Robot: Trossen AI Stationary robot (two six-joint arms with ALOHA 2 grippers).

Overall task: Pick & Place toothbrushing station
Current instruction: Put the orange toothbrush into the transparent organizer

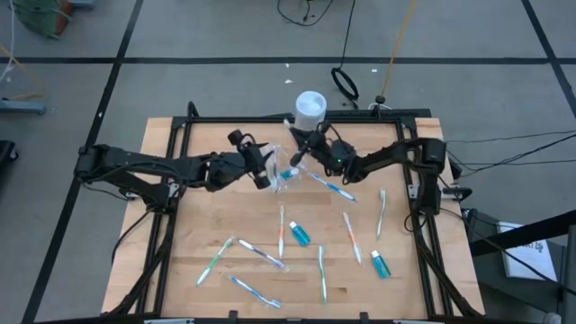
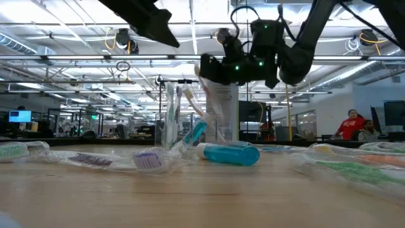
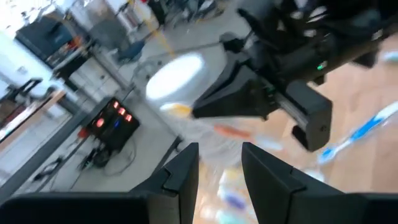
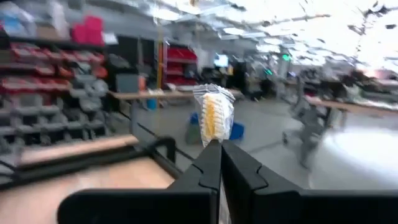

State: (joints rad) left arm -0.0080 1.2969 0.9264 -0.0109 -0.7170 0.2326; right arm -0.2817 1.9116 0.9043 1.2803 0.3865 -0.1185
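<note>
The clear cup (image 1: 281,178) stands on the table near its far middle, with a few toothbrushes upright in it in the low view (image 2: 180,120). My left gripper (image 1: 268,169) is beside and above the cup, fingers a little apart; the cup shows blurred between them (image 3: 219,158), and I cannot tell whether they touch it. My right gripper (image 1: 302,155) is just past the cup on its far right, above the table, shut on a wrapped toothbrush (image 4: 213,115). Several toothbrushes (image 1: 351,236) and two blue toothpaste tubes (image 1: 299,235) lie flat on the table. My right gripper pinches the wrapped toothbrush between its two shut fingers (image 4: 214,168). The brush's head end (image 4: 212,121), yellowish bristles in clear wrap, sticks out past the fingertips. The brush is lifted clear of the table. The rest of it is hidden behind the fingers.
The tall white container (image 1: 310,106) stands at the far edge, just behind both grippers. A toothbrush (image 1: 335,187) lies right of the cup. A toothpaste tube (image 2: 228,153) lies near the cup in the low view, another (image 1: 381,264) at the near right. People sit in the room beyond (image 2: 351,125).
</note>
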